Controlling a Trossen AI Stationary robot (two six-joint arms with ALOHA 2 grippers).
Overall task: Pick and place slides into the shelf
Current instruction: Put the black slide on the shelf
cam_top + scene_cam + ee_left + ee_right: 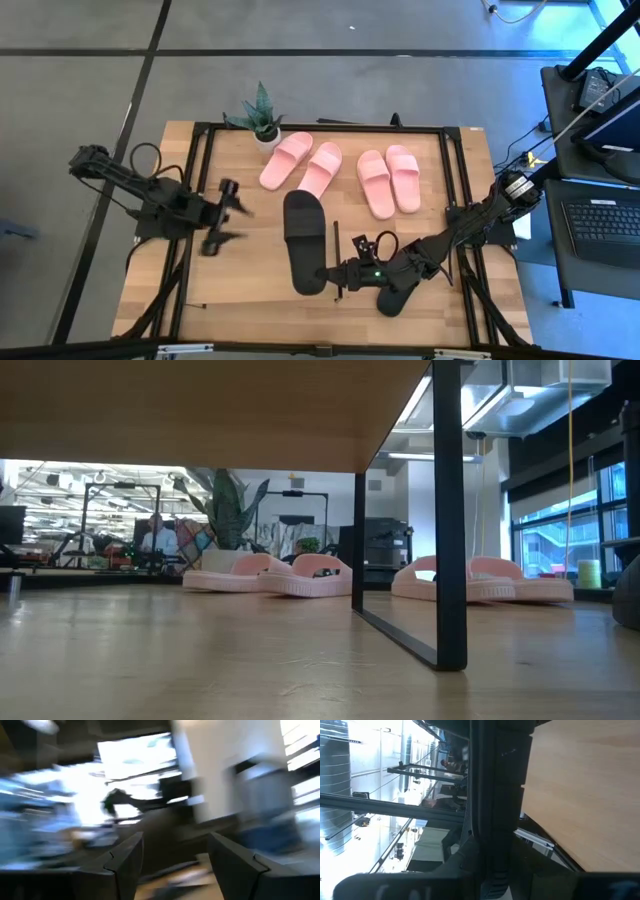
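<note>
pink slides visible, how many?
4: one pair beside the potted plant, the other pair to its right, all on the table. None seems hidden.

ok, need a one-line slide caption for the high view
Two pink pairs placed; right gripper at one black slide, left gripper open, empty.

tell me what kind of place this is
Probably an open-plan office or robotics lab: a laptop beside the table, more desks and screens with a seated person behind, a large window.
</note>
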